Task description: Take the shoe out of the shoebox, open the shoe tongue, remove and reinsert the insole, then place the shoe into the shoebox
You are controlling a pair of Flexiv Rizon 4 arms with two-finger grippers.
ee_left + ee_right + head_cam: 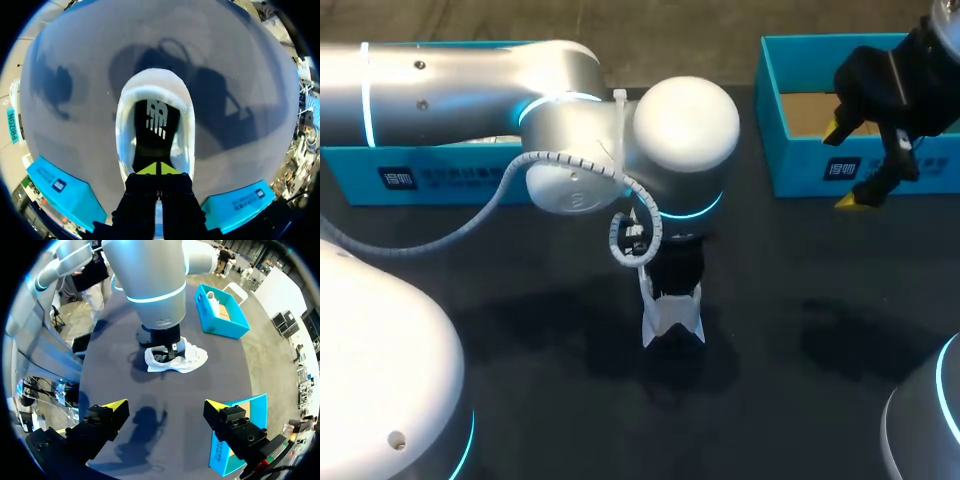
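A white shoe (672,322) with a black insole (156,127) stands on the dark table near the middle. My left gripper (159,169) is directly over the shoe's opening, its yellow tips pressed together and shut above the insole; I cannot tell whether anything thin is pinched. In the head view that gripper (664,260) dips into the shoe under its big silver wrist. My right gripper (842,166) hangs open over the front wall of the right blue shoebox (790,170), holding nothing. From the right wrist its open fingers (117,406) frame the distant shoe (177,359).
A second blue box (420,178) lies at the back left, mostly hidden behind my left arm, with something white inside (212,300). The right box's brown floor (810,112) is bare. Dark table surface spreads in front of the shoe.
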